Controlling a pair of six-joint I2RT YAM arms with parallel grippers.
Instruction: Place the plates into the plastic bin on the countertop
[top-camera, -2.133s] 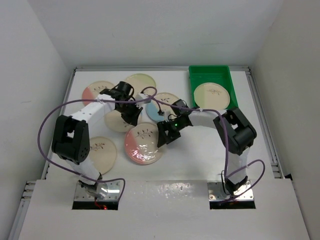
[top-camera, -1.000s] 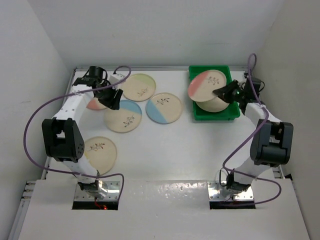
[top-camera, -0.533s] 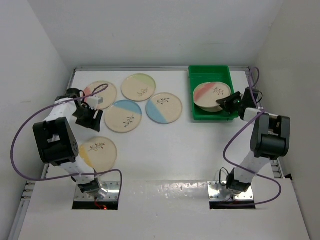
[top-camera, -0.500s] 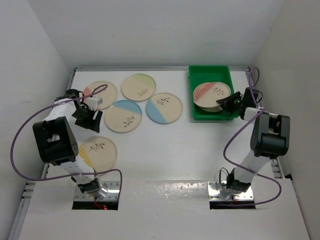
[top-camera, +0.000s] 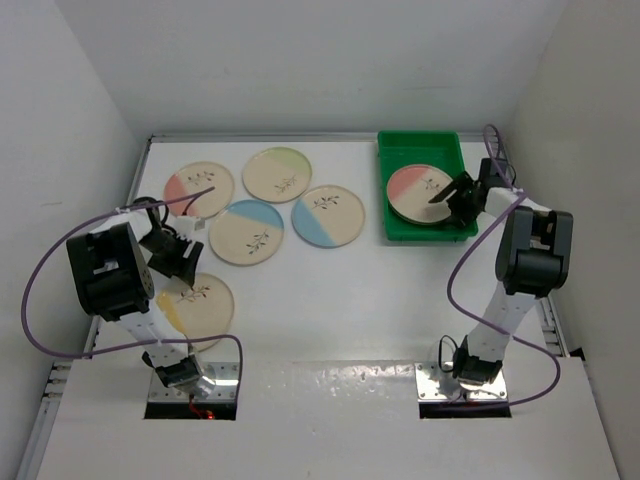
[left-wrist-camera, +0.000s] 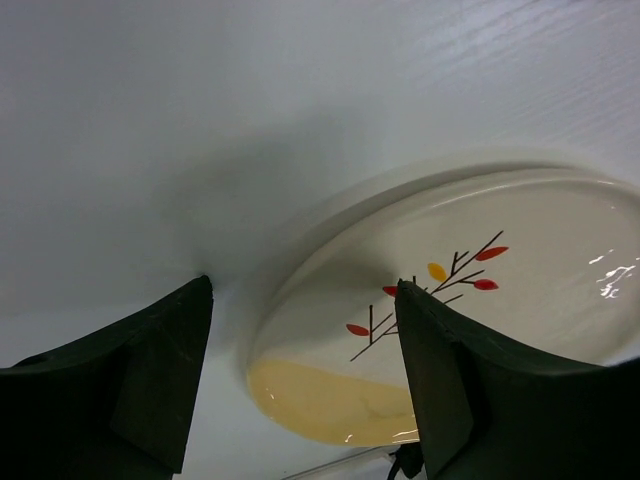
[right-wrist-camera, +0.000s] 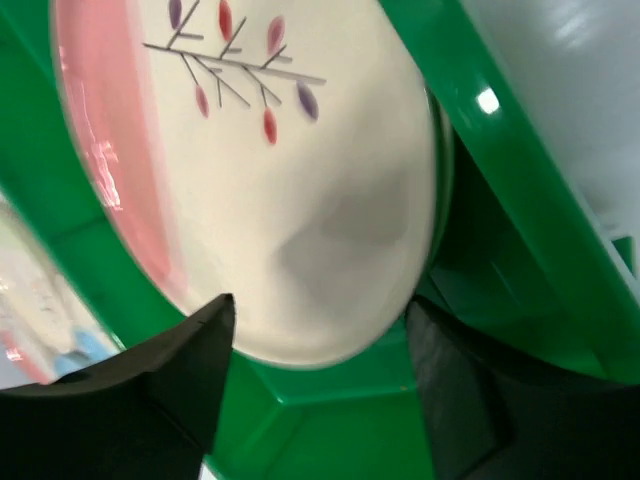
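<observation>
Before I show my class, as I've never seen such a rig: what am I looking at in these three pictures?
Two robot arms, each ending in a two-finger gripper. The wide picture looks down from above; the other two come from wrist cameras. Five plates lie on the white countertop; a part-pink plate lies in the green bin. The left gripper hovers open by the part-yellow plate; the right gripper stands open at the part-pink plate's rim. Neither holds anything.

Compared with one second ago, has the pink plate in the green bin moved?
Yes. The pink plate was tilted over the plastic bin's left wall; now it lies inside it.
</observation>
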